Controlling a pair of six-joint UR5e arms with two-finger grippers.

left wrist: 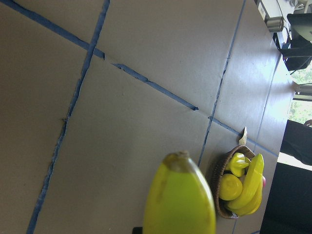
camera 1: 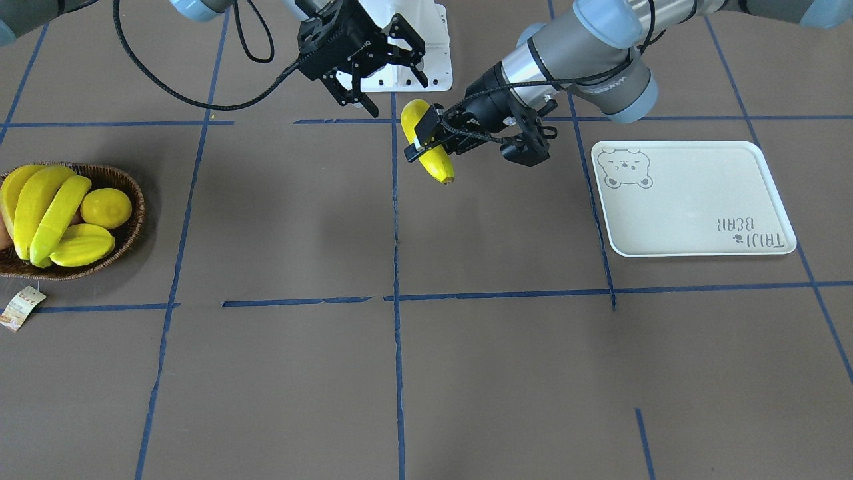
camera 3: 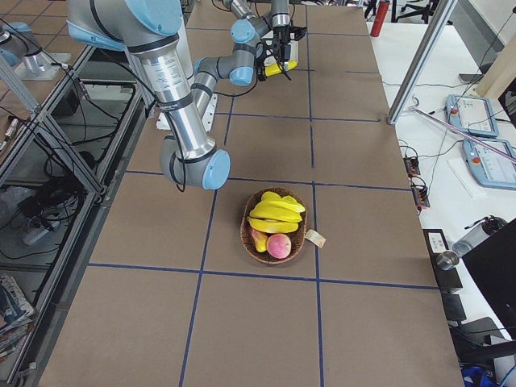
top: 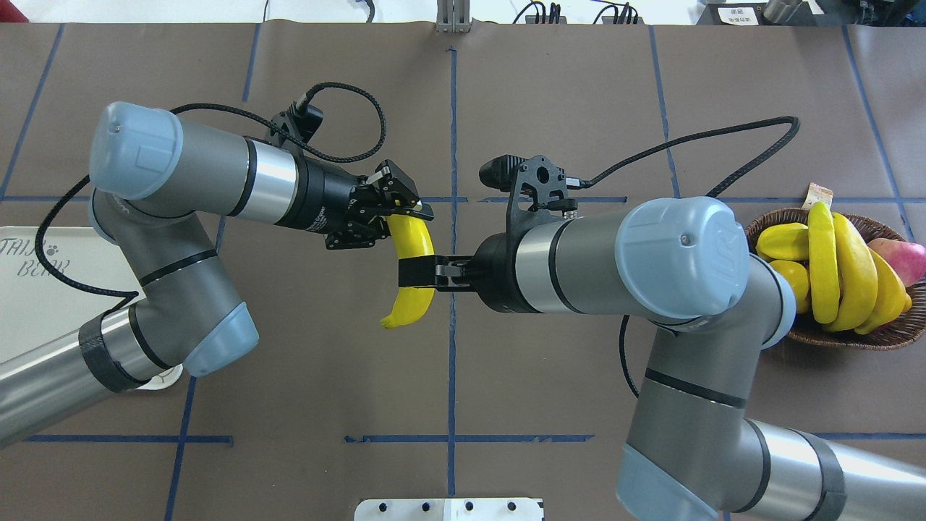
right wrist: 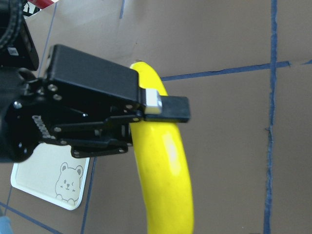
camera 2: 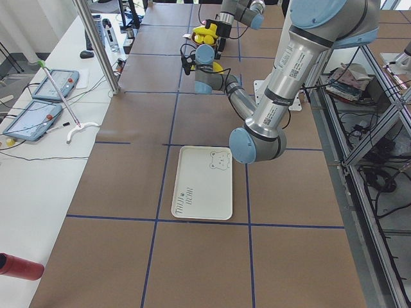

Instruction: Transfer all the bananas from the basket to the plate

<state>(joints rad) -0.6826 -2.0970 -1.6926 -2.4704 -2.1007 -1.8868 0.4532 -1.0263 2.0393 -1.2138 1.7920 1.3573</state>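
My left gripper [camera 1: 426,137] is shut on a yellow banana [camera 1: 436,160] and holds it in the air over the table's middle; both also show in the overhead view [top: 401,217], banana [top: 412,304]. My right gripper [camera 1: 397,97] is open, its fingers spread right beside that banana, and it also shows in the overhead view [top: 416,271]. Three more bananas [top: 825,260] lie in the wicker basket [top: 767,224] on my right side. The bear plate [camera 1: 693,200] lies bare on my left side, partly under the left arm in the overhead view [top: 29,304].
The basket [camera 1: 126,187] also holds a ridged starfruit [camera 1: 83,243], a lemon [camera 1: 106,207] and a pink-red fruit [top: 901,257]. Its paper tag [camera 1: 23,307] lies on the table. The white robot base [camera 1: 426,60] stands behind the grippers. Blue tape lines cross the brown tabletop.
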